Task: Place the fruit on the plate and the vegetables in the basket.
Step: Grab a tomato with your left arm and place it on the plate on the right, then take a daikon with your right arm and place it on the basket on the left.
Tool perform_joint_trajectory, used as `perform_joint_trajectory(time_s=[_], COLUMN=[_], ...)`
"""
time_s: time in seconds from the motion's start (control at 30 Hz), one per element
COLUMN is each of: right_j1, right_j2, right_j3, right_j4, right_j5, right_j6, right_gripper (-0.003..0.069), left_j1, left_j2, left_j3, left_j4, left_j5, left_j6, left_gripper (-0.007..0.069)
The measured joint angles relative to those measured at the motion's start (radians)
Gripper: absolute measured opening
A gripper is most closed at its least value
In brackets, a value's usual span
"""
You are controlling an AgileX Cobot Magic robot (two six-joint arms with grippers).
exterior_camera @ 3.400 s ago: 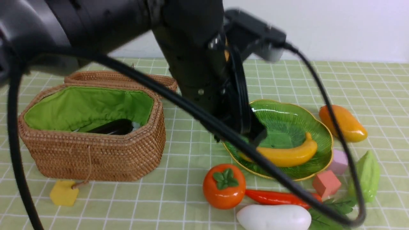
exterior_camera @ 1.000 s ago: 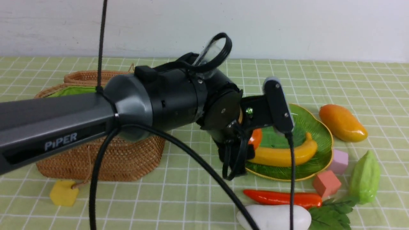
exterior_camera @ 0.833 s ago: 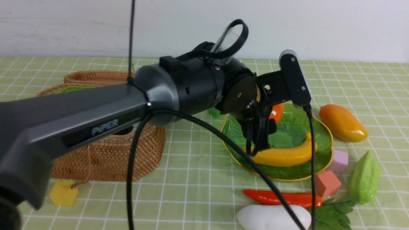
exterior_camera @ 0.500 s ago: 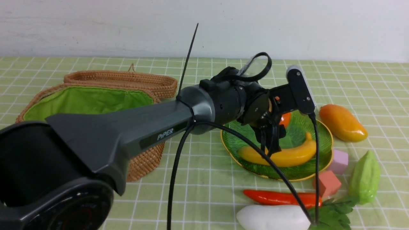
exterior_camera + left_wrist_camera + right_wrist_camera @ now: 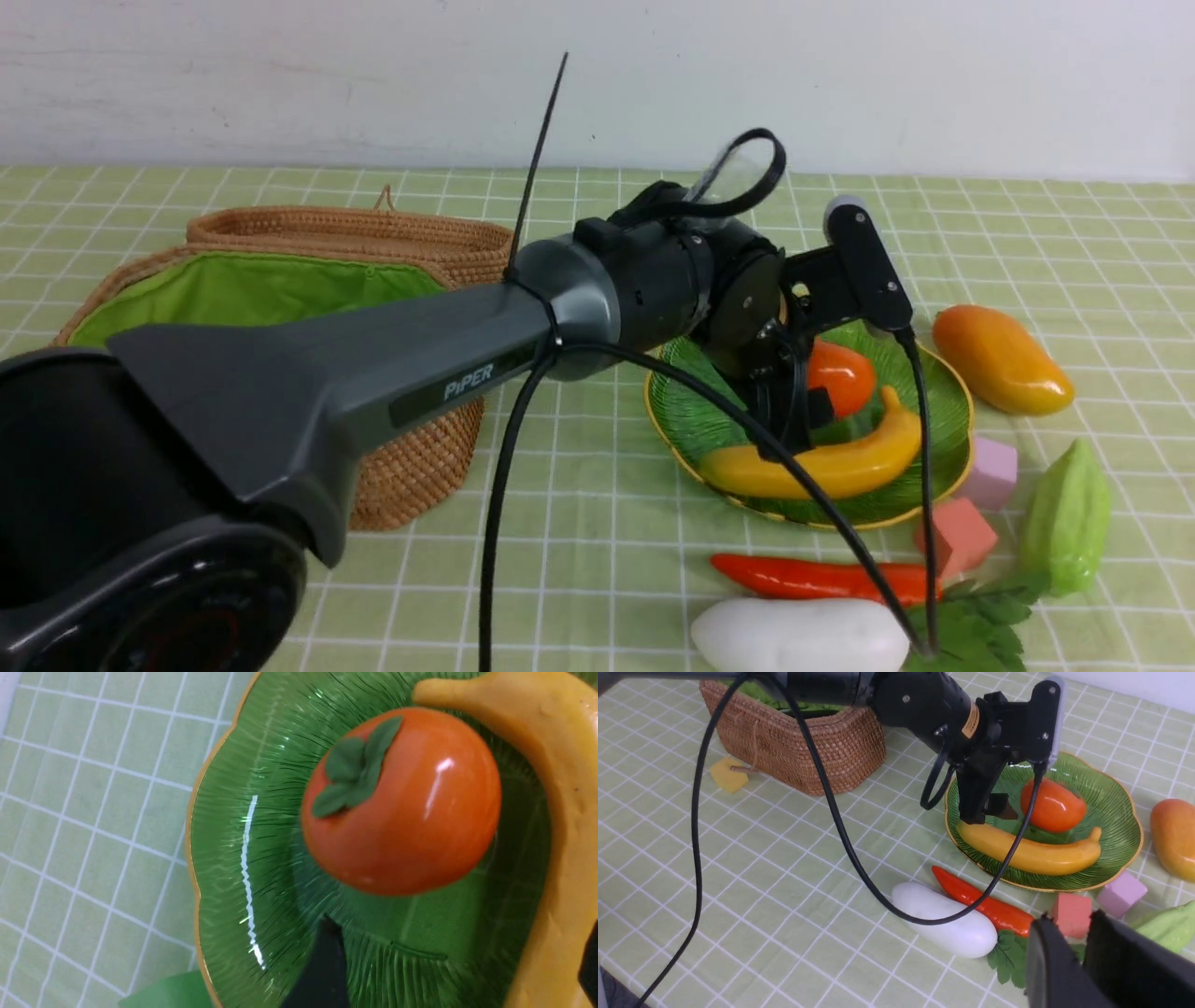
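**Persimmon on the plate, mango next**

My left claw (image 5: 796,420) is spread wide just above the plate (image 5: 677,425), right of centre in the front view, with nothing between its fingers. The persimmon (image 5: 840,378) lies in the dish, tipped so that its leafy cap faces sideways, close against the banana (image 5: 840,462). My right claw (image 5: 1070,921) is barely parted and empty, held high, outside the front view.

As I judge it, one fruit is left. The mango (image 5: 1001,359) lies on the counter (image 5: 579,560) at the right of the frame, just beside the plate's rim. It looks hard, glossy and probably light, so I expect it to slip out of any pinch near its tapered ends. I would take it across its short axis at the fattest part. The plate looks like glass, so the mango should be lowered in, not dropped. A knock could also set the round persimmon rolling.

The vegetables wait at the lower right, well apart from the basket (image 5: 411,467) at the left.
- The pepper (image 5: 826,579) and radish (image 5: 798,637) lie side by side. Both are smooth and best gripped at mid-length.
- The gourd (image 5: 1064,518) has ridges that should give some purchase.
- The sprig (image 5: 971,635) looks thin and floppy, so I would pinch it at the stem.
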Motion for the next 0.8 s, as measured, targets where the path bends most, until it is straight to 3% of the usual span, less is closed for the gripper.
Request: perform_joint_trajectory(time_s=[0.1, 0.27, 0.33, 0.4, 0.47, 0.63, 0.8], right_j1=[0.0, 0.0, 0.0, 0.0, 0.0, 0.0, 0.0], right_j2=[0.0, 0.0, 0.003, 0.016, 0.031, 0.13, 0.233], right_j3=[0.0, 0.0, -0.001, -0.001, -0.001, -0.001, -0.001], right_j4=[0.0, 0.0, 0.0, 0.0, 0.0, 0.0, 0.003], right_j5=[0.0, 0.0, 0.001, 0.004, 0.004, 0.004, 0.004], right_j6=[0.0, 0.0, 0.0, 0.0, -0.001, -0.001, -0.012], right_gripper=[0.0137, 0.0137, 0.0137, 0.0137, 0.0137, 0.0137, 0.0117], left_j1=[0.0, 0.0, 0.0, 0.0, 0.0, 0.0, 0.0], left_j2=[-0.077, -0.242, -0.351, -0.431, -0.468, -0.699, -0.983], left_j3=[0.0, 0.0, 0.0, -0.003, -0.003, 0.14, 0.485], left_j4=[-0.052, -0.099, -0.101, -0.101, -0.101, -0.099, -0.107], left_j5=[0.071, 0.23, 0.32, 0.397, 0.441, 0.486, 0.392], left_j6=[-0.023, -0.175, -0.282, -0.335, -0.35, -0.429, -0.471], left_gripper=[0.0607, 0.0377, 0.0164, 0.0024, -0.0013, -0.0013, -0.0013])
